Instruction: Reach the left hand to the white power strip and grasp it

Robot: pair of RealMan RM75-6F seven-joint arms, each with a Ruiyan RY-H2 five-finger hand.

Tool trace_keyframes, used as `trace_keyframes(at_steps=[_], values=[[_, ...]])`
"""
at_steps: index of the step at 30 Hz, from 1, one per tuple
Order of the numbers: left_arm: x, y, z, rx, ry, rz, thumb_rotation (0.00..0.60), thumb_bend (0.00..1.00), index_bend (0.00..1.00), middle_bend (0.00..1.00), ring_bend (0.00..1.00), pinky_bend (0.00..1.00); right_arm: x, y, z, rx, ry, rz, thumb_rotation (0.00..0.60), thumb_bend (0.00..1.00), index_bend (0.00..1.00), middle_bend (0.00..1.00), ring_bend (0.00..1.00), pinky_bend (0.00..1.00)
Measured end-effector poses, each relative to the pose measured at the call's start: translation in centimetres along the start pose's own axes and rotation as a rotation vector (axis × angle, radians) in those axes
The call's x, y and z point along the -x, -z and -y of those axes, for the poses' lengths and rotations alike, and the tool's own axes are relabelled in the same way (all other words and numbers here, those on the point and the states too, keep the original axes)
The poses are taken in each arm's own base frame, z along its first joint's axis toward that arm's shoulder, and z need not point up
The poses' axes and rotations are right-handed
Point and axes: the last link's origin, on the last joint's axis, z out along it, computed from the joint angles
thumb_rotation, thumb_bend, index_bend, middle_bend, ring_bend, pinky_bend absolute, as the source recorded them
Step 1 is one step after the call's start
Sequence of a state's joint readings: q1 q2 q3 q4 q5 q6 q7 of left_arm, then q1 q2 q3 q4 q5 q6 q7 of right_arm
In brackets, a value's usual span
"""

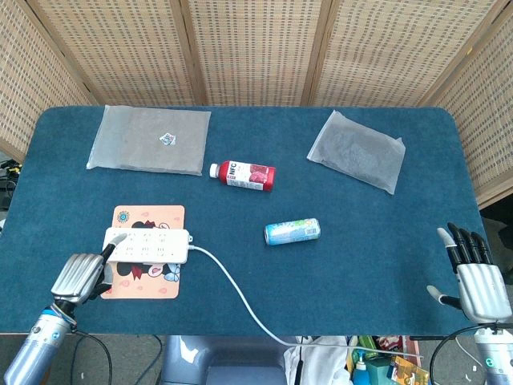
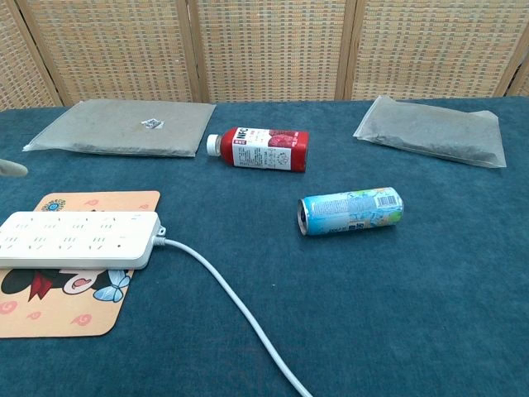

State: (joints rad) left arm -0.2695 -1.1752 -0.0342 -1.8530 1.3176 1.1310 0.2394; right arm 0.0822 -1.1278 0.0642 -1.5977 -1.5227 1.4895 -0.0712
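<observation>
Left hand (image 1: 78, 277) sits at the near-left tabletop (image 1: 361, 273) edge, one fingertip reaching the white power strip (image 1: 147, 245) end, nothing gripped; remaining fingers unclear. Strip lies flat across a cartoon mouse pad (image 1: 145, 275), cord (image 1: 240, 300) trailing off the front edge, so the left end is the clean approach. Right hand (image 1: 474, 277) idle, fingers spread, empty.

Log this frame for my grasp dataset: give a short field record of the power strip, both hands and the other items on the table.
power strip: white power strip lies flat on a cartoon mat, cord trailing off the near table edge
left robot hand: left hand near the strip's left end, contact unclear, no grasp visible
right robot hand: right hand at the table's near right edge, fingers apart, holding nothing
other items: red bottle and blue can on their sides; two grey pouches at the back
</observation>
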Motion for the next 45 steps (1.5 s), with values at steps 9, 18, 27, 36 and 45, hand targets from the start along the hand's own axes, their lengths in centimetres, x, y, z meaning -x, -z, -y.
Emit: trace_keyframes(at_steps=[9,18,27,36,45], values=[[2.1,-2.9,-2.3,0.011,0.046,0.13,0.6,1.0,0.0,1.0,1.0,1.0,0.1,-0.3,-0.5,0.019,-0.01,0.013,0.6,0.0,0.0,0.0,0.0,0.0],[3.2,-4.9,-4.2,0.017,0.045,0.161,0.6,1.0,0.0,1.0,1.0,1.0,0.2,-0.6,-0.8,0.029,-0.017,0.026,0.6,0.0,0.0,0.0,0.0,0.0],[4.3,-5.7,-5.2,0.02,0.037,0.195,0.6,1.0,0.0,1.0,1.0,1.0,0.2,-0.6,-1.1,0.039,-0.022,0.029,0.6,0.0,0.0,0.0,0.0,0.0],[4.9,-6.4,-5.8,0.019,0.05,0.197,0.6,1.0,0.08,1.0,1.0,1.0,0.2,-0.7,-1.2,0.044,-0.025,0.032,0.6,0.0,0.0,0.0,0.0,0.0],[5.4,-6.7,-6.1,0.016,0.053,0.2,0.6,1.0,0.17,1.0,1.0,1.0,0.2,-0.7,-1.3,0.047,-0.027,0.034,0.6,0.0,0.0,0.0,0.0,0.0]])
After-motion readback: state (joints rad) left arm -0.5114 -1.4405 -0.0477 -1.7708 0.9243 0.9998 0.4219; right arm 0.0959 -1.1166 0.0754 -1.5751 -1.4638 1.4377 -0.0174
